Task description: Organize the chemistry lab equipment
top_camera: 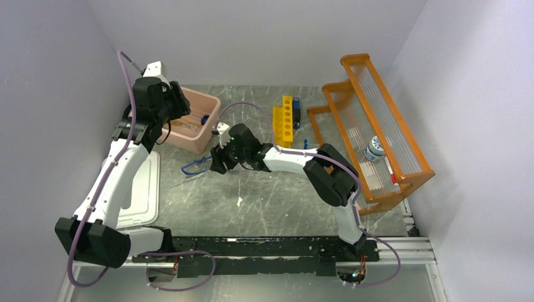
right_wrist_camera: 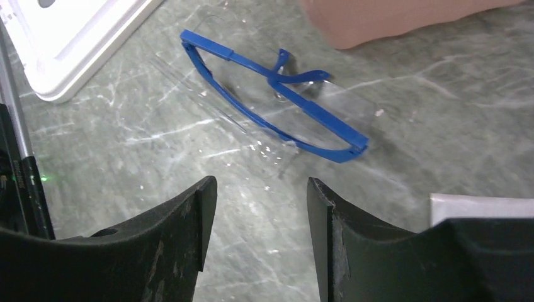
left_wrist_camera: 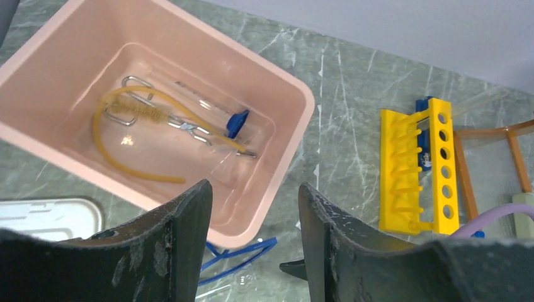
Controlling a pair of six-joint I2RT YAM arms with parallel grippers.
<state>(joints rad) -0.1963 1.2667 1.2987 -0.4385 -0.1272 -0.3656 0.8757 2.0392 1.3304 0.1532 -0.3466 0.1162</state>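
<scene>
Blue-framed safety goggles with clear lenses [right_wrist_camera: 321,116] lie flat on the grey marbled table [right_wrist_camera: 409,126], just off the near corner of the pink plastic tub [left_wrist_camera: 302,100], between it and the white lid [right_wrist_camera: 82,44] that lies by the table's left edge. The right gripper [right_wrist_camera: 261,189] hangs above the goggles, jaws apart and gripping nothing. The left gripper [left_wrist_camera: 252,195] hovers over the tub, its jaws also apart and empty. On the tub's floor rest a curled amber rubber tube [left_wrist_camera: 97,135], a wire tube brush [left_wrist_camera: 138,112], a small blue cap [left_wrist_camera: 238,119] and a clear glass tube [left_wrist_camera: 201,104], overlapping one another.
</scene>
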